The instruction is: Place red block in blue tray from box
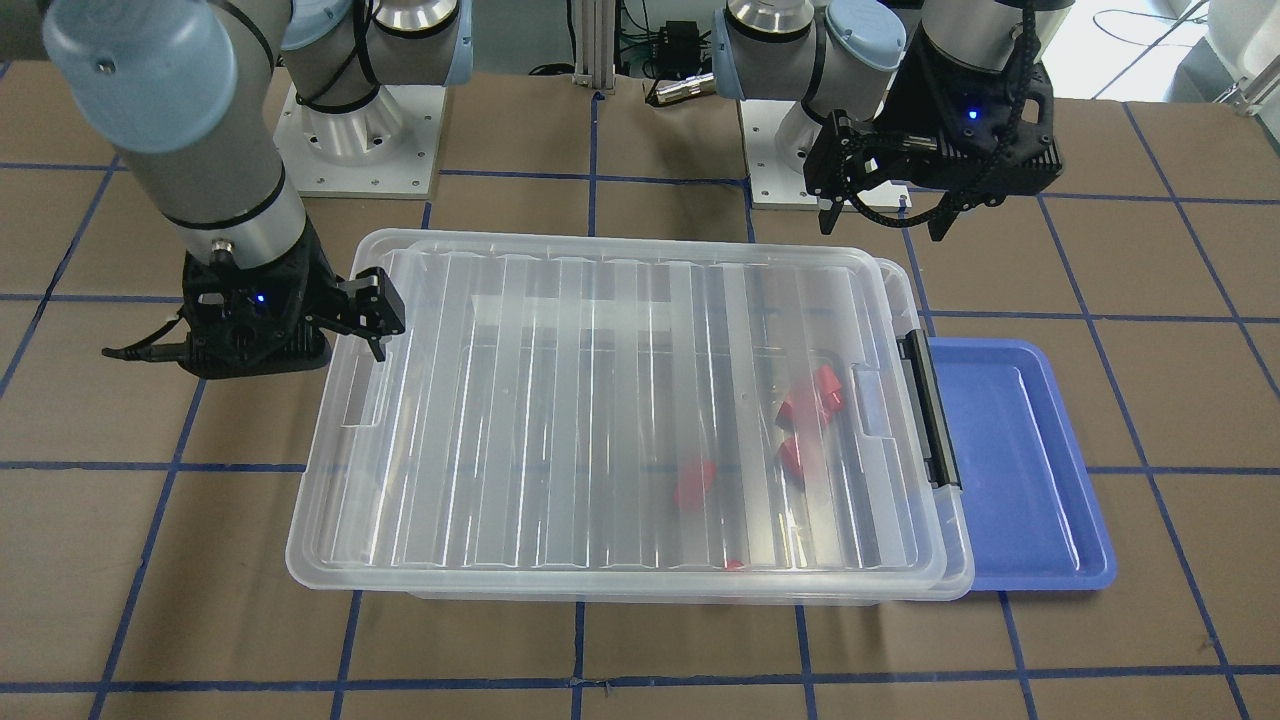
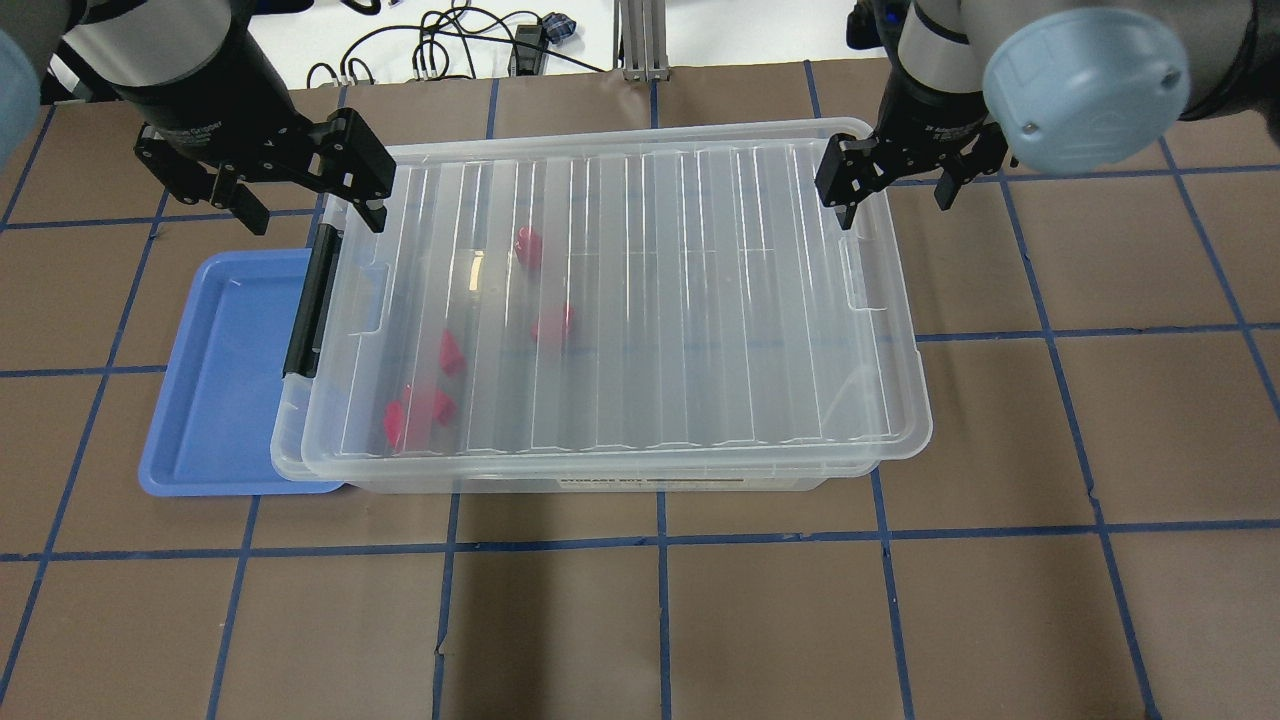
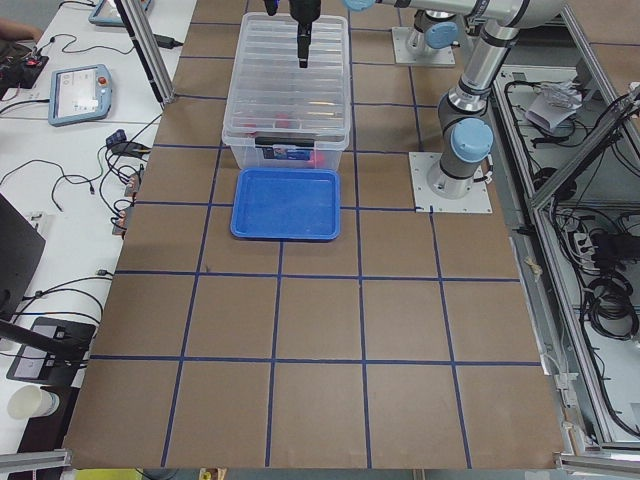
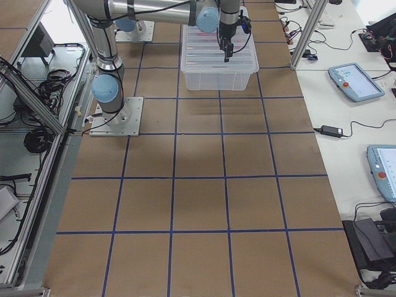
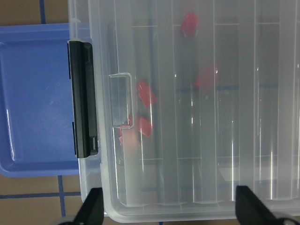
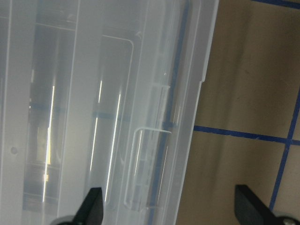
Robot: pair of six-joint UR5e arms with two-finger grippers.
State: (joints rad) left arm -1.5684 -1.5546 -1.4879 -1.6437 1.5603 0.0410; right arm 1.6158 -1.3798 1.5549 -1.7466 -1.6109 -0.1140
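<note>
Overhead: box (image 2: 700, 478) on the table (image 2: 1000, 450), lid (image 2: 720, 300) on it. About five red blocks (image 2: 552, 323) lie inside the box under the lid, toward its latch (image 2: 305, 300) end. Tray (image 2: 220, 380) is just beside the box's latch end, and the box rim overlaps the tray edge in this view. Left gripper (image 2: 315, 215) is above the box's latch end at the far corner, fingers spread apart. Right gripper (image 2: 896, 205) is above the box's other short end, fingers spread, one over the lid and one past the rim.

Front-facing: left gripper (image 1: 885, 215) hangs above the box's robot-side corner near the latch, open. Right gripper is well above the box's opposite end, one finger (image 1: 375, 320) over the lid. Blocks (image 1: 800, 410) are under the lid near the latch.

Exterior left: tray (image 3: 285, 205) lies at the box's latch end. Grippers are too small to judge.

Exterior right: box (image 4: 216, 74) is seen from its plain end, with the tray hidden behind it.

Left wrist: latch, tray and blocks under the lid, fingertips (image 5: 91, 208) wide apart.

Right wrist: box's plain end and bare table. Fingertips (image 6: 93, 206) are wide apart, one over the lid, the other over the table.
</note>
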